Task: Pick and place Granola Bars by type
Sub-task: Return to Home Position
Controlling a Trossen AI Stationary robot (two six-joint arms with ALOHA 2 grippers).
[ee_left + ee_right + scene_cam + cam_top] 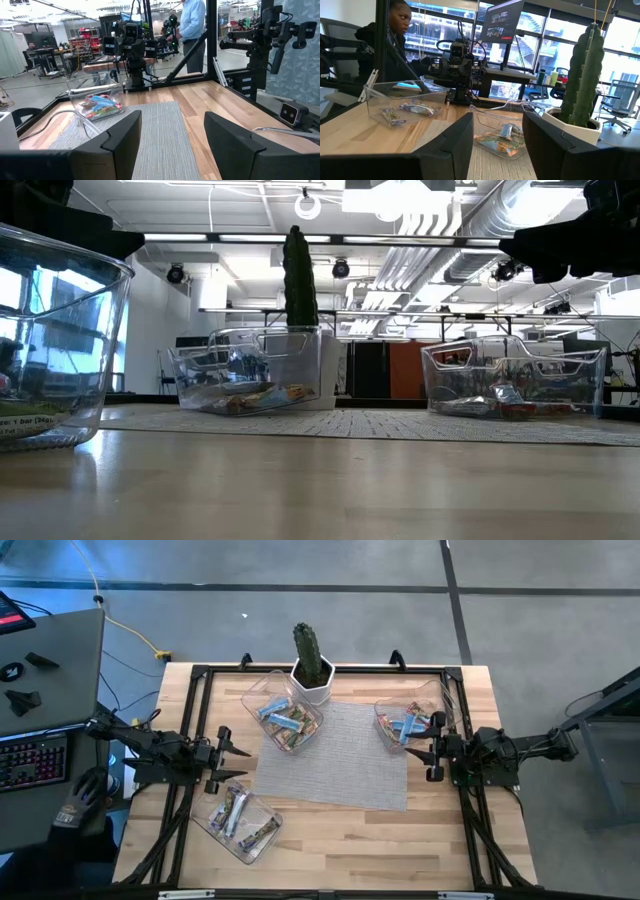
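The granola bars lie in three clear tubs. The far-middle tub [283, 710] holds blue-and-white and tan bars [501, 140]. The right tub [410, 718] holds blue and red-marked bars [102, 106]. The near-left tub [238, 818] holds white and dark purple bars [412, 108]. My left gripper [236, 763] hovers open at the grey mat's left edge, pointing right, with nothing between its fingers [172, 140]. My right gripper [428, 758] hovers open at the mat's right edge, just near of the right tub, pointing left and also empty [497, 135].
A grey woven mat [335, 755] covers the table's middle. A cactus in a white pot [312, 665] stands at the far edge beside the far-middle tub. A black frame runs round the table top. A person [395, 35] sits beyond the left side; another person [192, 25] stands beyond the right.
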